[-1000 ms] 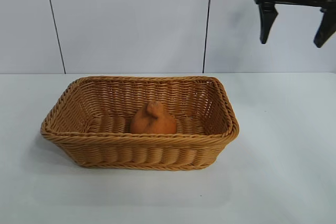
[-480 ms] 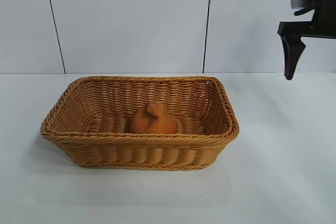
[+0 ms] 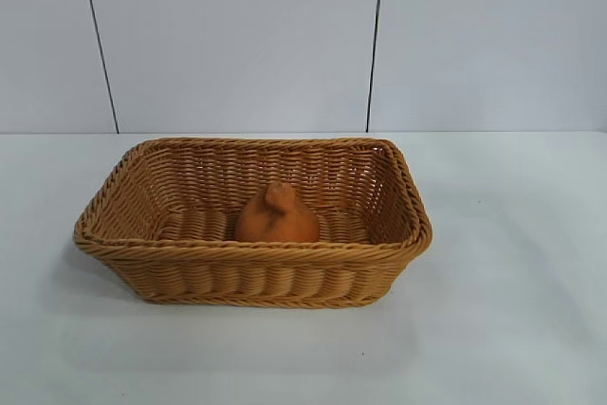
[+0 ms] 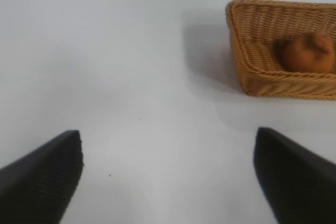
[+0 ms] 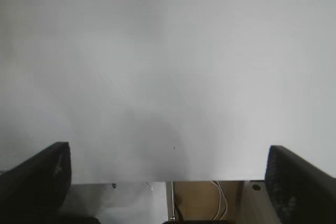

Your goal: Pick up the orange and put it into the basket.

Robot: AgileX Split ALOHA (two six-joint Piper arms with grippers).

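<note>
Wicker basket around knobby orange

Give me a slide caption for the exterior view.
Orange resting inside the wicker basket on the white table, no arms visible.

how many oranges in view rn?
1. The orange sits inside the basket, about mid-floor toward its front wall; nothing else visible in the basket, whose front wall hides part of the floor.

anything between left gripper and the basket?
Nothing: in the left wrist view only bare white table separates the open left gripper from the basket, which holds the orange.
</note>
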